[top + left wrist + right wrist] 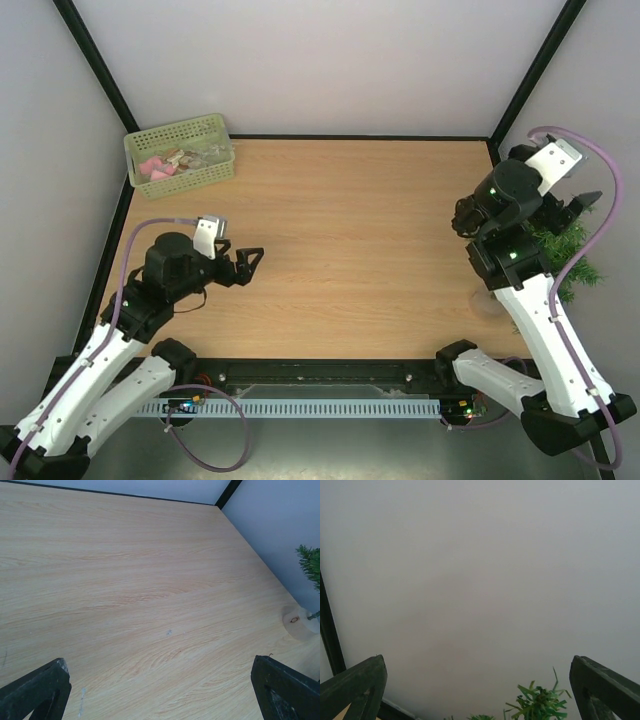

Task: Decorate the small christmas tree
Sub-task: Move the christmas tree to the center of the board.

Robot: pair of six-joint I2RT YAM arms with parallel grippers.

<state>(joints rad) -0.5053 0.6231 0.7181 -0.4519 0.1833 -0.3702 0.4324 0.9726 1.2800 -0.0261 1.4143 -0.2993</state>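
The small christmas tree [568, 252] is at the table's right edge, mostly hidden behind my right arm. Its pale round base [487, 300] sits left of the green branches, so it seems to lean toward the right wall. My right gripper [580, 203] is open and empty, raised above the tree. In the right wrist view the open gripper [477, 658] faces the wall, with green tips [537, 704] below it. My left gripper [248, 262] is open and empty over the table's left side. The left wrist view shows the open gripper [159, 662], the tree's base [298, 622] and a branch [311, 565].
A pale green basket [215, 125] with pink and other small ornaments [165, 165] stands at the back left corner. The wooden table [360, 230] is enclosed by grey walls on three sides, with black posts in the corners.
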